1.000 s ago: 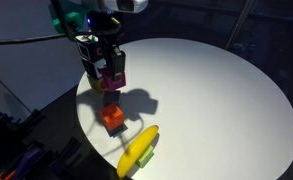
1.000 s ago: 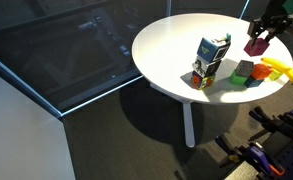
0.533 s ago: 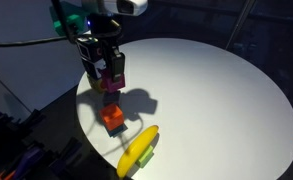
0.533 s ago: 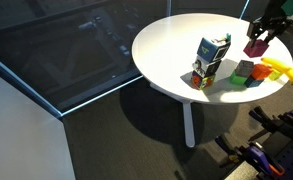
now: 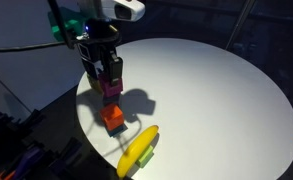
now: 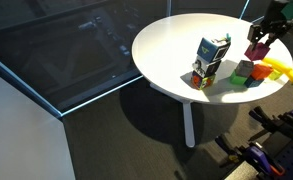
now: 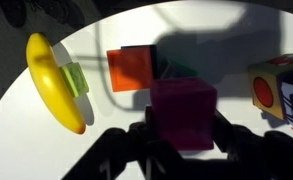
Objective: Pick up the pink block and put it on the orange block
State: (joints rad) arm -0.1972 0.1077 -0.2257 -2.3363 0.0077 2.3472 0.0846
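My gripper (image 5: 107, 80) is shut on the pink block (image 5: 110, 87) and holds it in the air above the white round table (image 5: 206, 90). The orange block (image 5: 113, 118) sits on a dark blue block just below and in front of it. In the wrist view the pink block (image 7: 183, 115) fills the space between my dark fingers (image 7: 183, 135), and the orange block (image 7: 130, 69) lies beyond it, up and to the left. In an exterior view the pink block (image 6: 256, 47) hangs above the orange block (image 6: 242, 71).
A yellow banana (image 5: 138, 149) lies near the table's front edge, on a small green piece (image 7: 74, 78). A stack of multicoloured patterned cubes (image 6: 211, 60) stands on the table. A patterned cube (image 7: 281, 90) shows at the wrist view's right edge.
My gripper with the pink block has come down slightly toward the orange block. Nothing else has moved.
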